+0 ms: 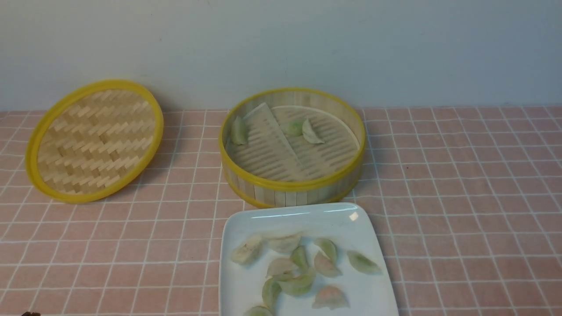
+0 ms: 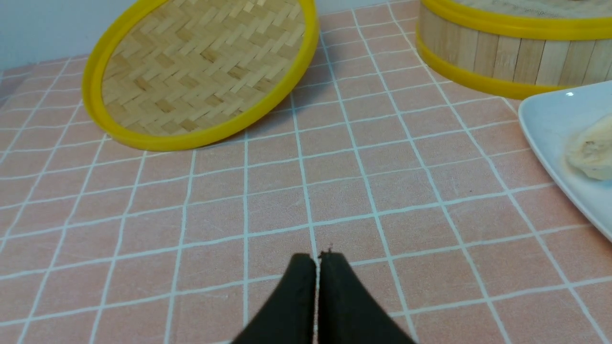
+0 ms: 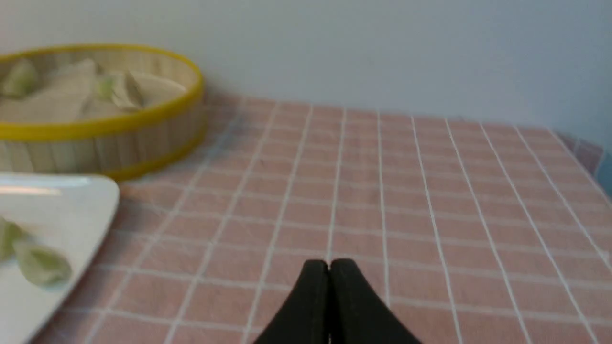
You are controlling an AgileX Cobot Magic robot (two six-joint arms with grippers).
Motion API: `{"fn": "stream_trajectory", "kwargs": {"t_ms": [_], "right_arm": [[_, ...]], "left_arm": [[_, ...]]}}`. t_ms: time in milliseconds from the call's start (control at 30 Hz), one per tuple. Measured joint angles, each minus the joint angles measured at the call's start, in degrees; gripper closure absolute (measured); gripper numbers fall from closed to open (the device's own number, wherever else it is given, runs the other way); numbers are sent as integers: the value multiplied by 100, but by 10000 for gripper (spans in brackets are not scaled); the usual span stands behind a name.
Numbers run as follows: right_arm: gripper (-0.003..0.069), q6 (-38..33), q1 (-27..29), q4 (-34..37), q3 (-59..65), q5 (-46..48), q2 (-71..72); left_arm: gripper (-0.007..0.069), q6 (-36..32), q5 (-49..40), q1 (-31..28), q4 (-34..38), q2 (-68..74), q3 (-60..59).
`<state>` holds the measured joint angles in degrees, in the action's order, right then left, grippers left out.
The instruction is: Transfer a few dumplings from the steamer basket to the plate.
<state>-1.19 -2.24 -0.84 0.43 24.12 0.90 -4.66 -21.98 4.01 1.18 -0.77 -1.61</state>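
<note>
Front view: three dumplings (image 1: 312,131) in basket (image 1: 293,185), several on plate (image 1: 364,263) before it. Both grippers (image 2: 318,258) (image 3: 329,263) closed, empty. Transfer seemingly paused or finished; another pick needs jaws opened over basket.

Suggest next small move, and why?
Probably lift the right gripper and ease it toward the steamer basket: it's shut and empty over bare cloth, and three dumplings remain inside, two of them touching.
</note>
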Motion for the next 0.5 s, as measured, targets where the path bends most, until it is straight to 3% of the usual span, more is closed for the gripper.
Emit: {"fn": "stream_trajectory", "kwargs": {"t_ms": [500], "right_arm": [[673,6,170,38,63,-102,0]], "left_arm": [[631,0,0,0,0,0,0]]}}
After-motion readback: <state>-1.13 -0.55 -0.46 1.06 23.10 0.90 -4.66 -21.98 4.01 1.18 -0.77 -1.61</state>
